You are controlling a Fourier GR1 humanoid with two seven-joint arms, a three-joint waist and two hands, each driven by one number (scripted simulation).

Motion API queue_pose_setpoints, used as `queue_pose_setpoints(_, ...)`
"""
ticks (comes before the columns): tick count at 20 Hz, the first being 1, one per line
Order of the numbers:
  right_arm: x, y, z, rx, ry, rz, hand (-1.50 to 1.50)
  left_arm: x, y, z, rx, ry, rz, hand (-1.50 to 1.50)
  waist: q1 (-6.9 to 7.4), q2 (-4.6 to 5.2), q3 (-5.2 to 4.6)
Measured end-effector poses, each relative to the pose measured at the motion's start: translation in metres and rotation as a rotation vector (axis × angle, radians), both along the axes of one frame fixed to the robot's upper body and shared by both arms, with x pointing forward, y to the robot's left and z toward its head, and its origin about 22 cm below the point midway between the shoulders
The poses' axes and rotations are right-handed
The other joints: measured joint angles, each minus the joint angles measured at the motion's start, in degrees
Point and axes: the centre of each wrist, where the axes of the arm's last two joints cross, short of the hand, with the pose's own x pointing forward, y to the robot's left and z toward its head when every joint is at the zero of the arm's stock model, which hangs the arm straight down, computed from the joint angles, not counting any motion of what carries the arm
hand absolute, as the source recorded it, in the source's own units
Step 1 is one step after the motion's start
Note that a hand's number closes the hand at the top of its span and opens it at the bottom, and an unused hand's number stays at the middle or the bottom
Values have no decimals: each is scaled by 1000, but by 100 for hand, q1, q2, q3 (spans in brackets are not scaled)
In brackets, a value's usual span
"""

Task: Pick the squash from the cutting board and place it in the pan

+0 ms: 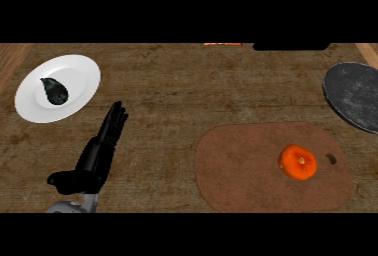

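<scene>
So the pan sits over at about 3 o'clock on the counter, cut off by the right edge, and there's nothing in it. It's a flat, round, dark grey thing with a speckled, kind of mottled surface. The squash is on the cutting board, down around 4 to 5 o'clock. It's a round, bright orange piece with a lighter spot in the middle, resting on the board's right half, just beside the little dark hole near the board's right edge. The board itself is reddish brown, matte, with rounded corners, more of a fat oval than a rectangle.

Up at 10 o'clock there's a white plate, smooth and plain, holding a dark eggplant that looks glossy and sort of teardrop shaped, sitting left of the plate's middle.

The counter is a rough brown wood grain with lighter planks along both sides.

The left hand shows at 7 to 8 o'clock, black and shiny, fingers straight and stretched out up and slightly right, past the plate's right side, thumb sticking off to the left, holding nothing. It's well apart from the board and the squash. The right hand doesn't show.
</scene>
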Motion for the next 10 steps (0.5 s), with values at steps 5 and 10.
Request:
queue_pose_setpoints(5,12,21,11,-210,145,-3,-150,5,-2,-1,0,-5,-21,0,95,24,-4)
queue_pose_setpoints(10,22,49,0,-396,259,8,-150,3,-10,-3,-6,1,-40,0,164,30,-1)
